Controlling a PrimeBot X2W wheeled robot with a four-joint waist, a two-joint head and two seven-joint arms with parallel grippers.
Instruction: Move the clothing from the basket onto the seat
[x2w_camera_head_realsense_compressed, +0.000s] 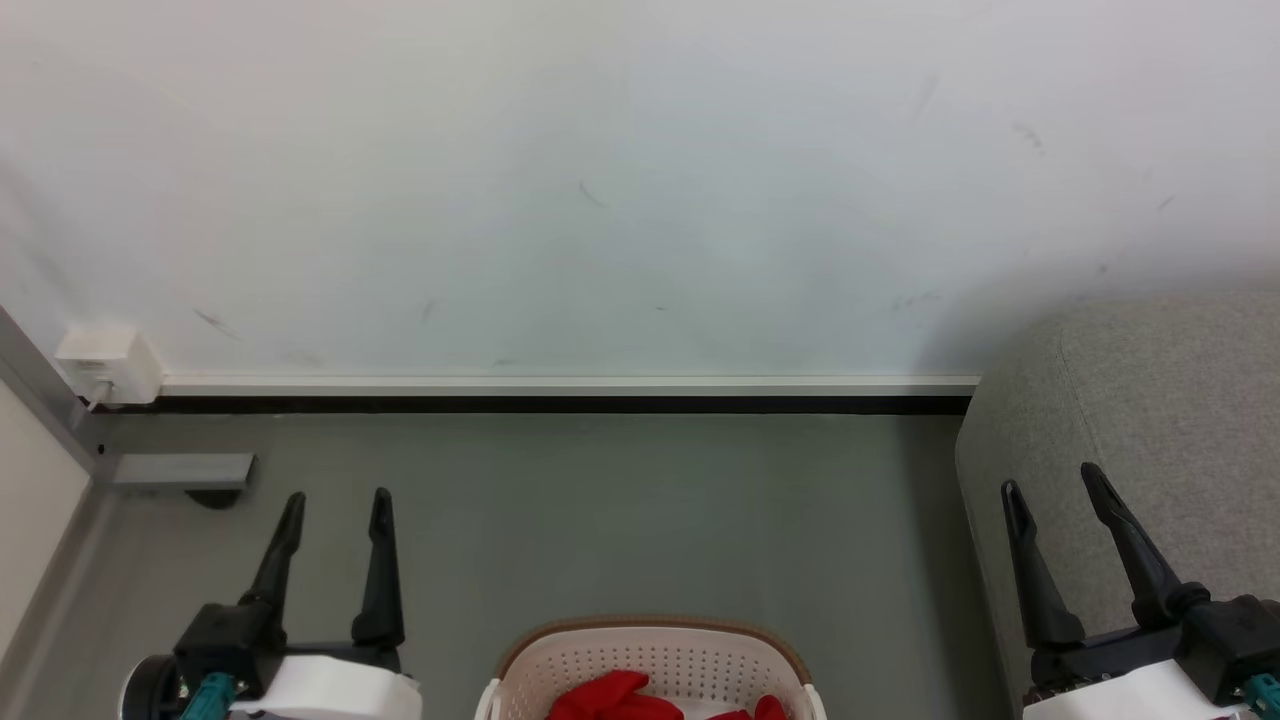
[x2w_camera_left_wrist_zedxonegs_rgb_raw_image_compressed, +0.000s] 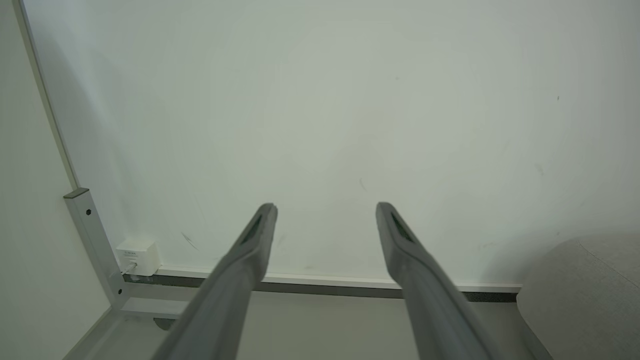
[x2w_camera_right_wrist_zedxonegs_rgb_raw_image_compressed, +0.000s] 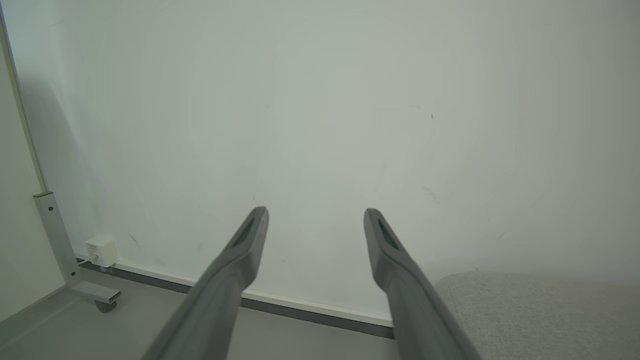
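the red clothing (x2w_camera_head_realsense_compressed: 612, 697) lies bunched inside the basket (x2w_camera_head_realsense_compressed: 655, 630), which sits on the grey floor (x2w_camera_head_realsense_compressed: 600, 500) at the bottom middle of the head view, between the two arms. the seat (x2w_camera_head_realsense_compressed: 1160, 400) stands to the right against the wall, near the basket but apart from it.

the left hand (x2w_camera_head_realsense_compressed: 338, 495) hangs empty over the floor with its fingers spread wide. the right hand (x2w_camera_head_realsense_compressed: 1050, 478) is spread just as wide and is also empty, in front of the seat's rounded corner. neither touches the fabric — the pick-up is not yet begun.

the cloth looks light, soft and limp. it should sag and trail from whatever point is pinched, and a shallow nip may let it slip. the raised fold at the middle of the heap seems the best hold — taken deep enough to gather several layers, then lifted until the trailing edge clears the basket's rim.
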